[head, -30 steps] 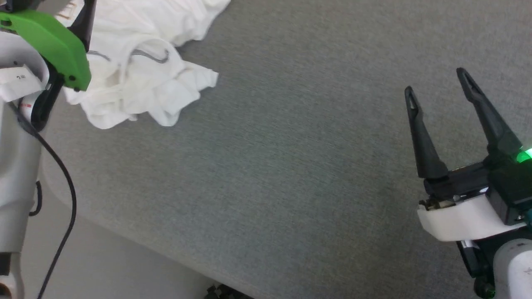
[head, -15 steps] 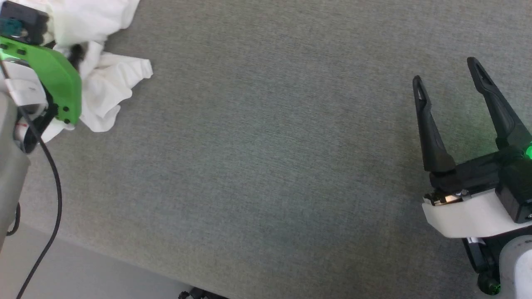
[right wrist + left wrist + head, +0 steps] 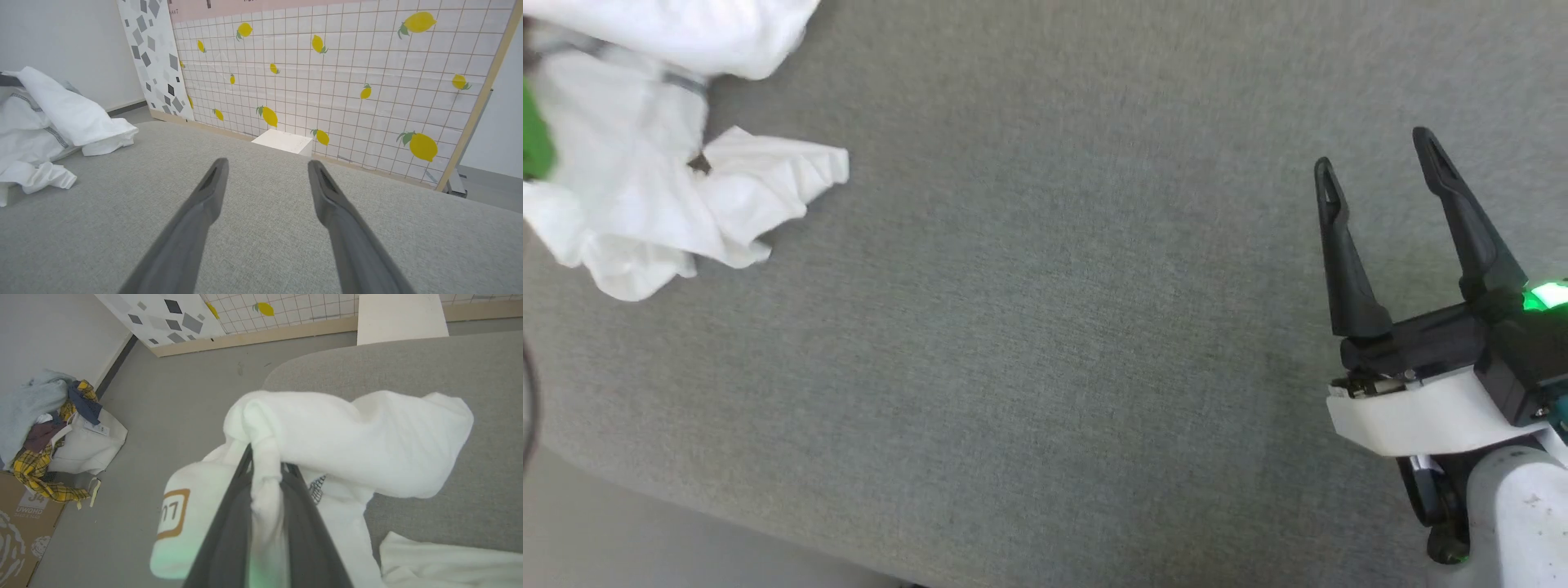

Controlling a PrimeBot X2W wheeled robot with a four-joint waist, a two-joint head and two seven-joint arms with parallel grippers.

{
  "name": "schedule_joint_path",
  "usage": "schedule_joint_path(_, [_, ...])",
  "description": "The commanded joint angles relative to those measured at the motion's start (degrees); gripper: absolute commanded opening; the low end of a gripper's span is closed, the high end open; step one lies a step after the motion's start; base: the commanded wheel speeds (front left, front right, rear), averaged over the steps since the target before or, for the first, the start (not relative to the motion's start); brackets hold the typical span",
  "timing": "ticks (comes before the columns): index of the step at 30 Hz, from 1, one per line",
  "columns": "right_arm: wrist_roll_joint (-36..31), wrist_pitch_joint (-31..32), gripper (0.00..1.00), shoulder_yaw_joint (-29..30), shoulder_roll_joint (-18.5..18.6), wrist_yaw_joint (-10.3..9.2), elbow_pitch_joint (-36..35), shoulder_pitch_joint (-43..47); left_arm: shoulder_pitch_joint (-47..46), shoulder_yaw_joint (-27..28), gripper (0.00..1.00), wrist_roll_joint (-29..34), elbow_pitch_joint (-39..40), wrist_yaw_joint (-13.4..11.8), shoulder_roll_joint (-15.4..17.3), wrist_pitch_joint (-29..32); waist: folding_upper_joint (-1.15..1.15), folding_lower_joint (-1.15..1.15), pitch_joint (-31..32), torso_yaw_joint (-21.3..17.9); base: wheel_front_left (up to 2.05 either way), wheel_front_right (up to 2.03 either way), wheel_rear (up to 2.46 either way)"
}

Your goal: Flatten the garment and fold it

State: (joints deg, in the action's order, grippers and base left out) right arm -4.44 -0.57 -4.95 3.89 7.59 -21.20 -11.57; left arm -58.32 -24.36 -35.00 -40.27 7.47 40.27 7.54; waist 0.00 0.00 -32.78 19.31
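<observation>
Pinching a bunched fold of the garment (image 3: 367,437) between its dark fingers, your left gripper (image 3: 267,461) has the crumpled white T-shirt at the far left end of the grey table (image 3: 1045,343), with the brown-bordered patch (image 3: 173,512) just beside the fingers. Your right gripper (image 3: 1376,151), jaws spread wide and empty, hovers well apart, so the heap lies off to its left. The left arm is plainly the nearer. No long axis can be read from the crumple.
</observation>
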Motion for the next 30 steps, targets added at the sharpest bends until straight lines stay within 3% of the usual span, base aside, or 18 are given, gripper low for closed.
schedule_joint_path(1, [0.72, -1.08, 1.00, 0.53, -0.43, -0.10, 0.80, 0.69, -1.67, 0.74, 0.00, -1.02, 0.55, -0.33, 1.25, 0.07, 0.00, 0.00, 7.03, -1.54, 0.00, 0.00, 0.00])
schedule_joint_path(10, [6.84, -6.24, 1.00, 4.77, -0.99, -0.10, 6.01, 5.80, -5.77, 3.08, 0.00, -3.21, 9.31, -1.46, 5.39, 5.40, 0.00, 0.00, 18.71, -4.48, 0.00, 0.00, 0.00])
schedule_joint_path(17, [10.08, -8.36, 1.00, 7.26, -1.01, -0.10, 8.65, 9.52, -9.78, 4.11, 0.00, -5.43, 18.94, -3.63, 4.65, 10.55, 0.00, 0.00, 24.53, -6.41, 0.00, 0.00, 0.00])
schedule_joint_path(25, [11.76, -9.60, 1.00, 9.97, -1.01, -0.10, 10.08, 12.10, -17.01, 3.13, 0.00, -7.30, 26.75, -7.24, -2.78, 13.99, 0.00, 0.00, 28.75, -8.12, 0.00, 0.00, 0.00])
schedule_joint_path(29, [12.22, -9.95, 1.00, 10.82, -1.01, -0.10, 10.21, 12.49, -20.53, 2.03, 0.00, -8.08, 27.89, -9.42, -8.43, 14.38, 0.00, 0.00, 29.78, -9.37, 0.00, 0.00, 0.00])
schedule_joint_path(30, [12.40, -10.03, 1.00, 11.33, -1.01, -0.10, 10.33, 12.38, -21.80, 1.48, 0.00, -8.62, 28.14, -10.28, -11.14, 14.44, 0.00, 0.00, 29.95, -10.11, 0.00, 0.00, 0.00])
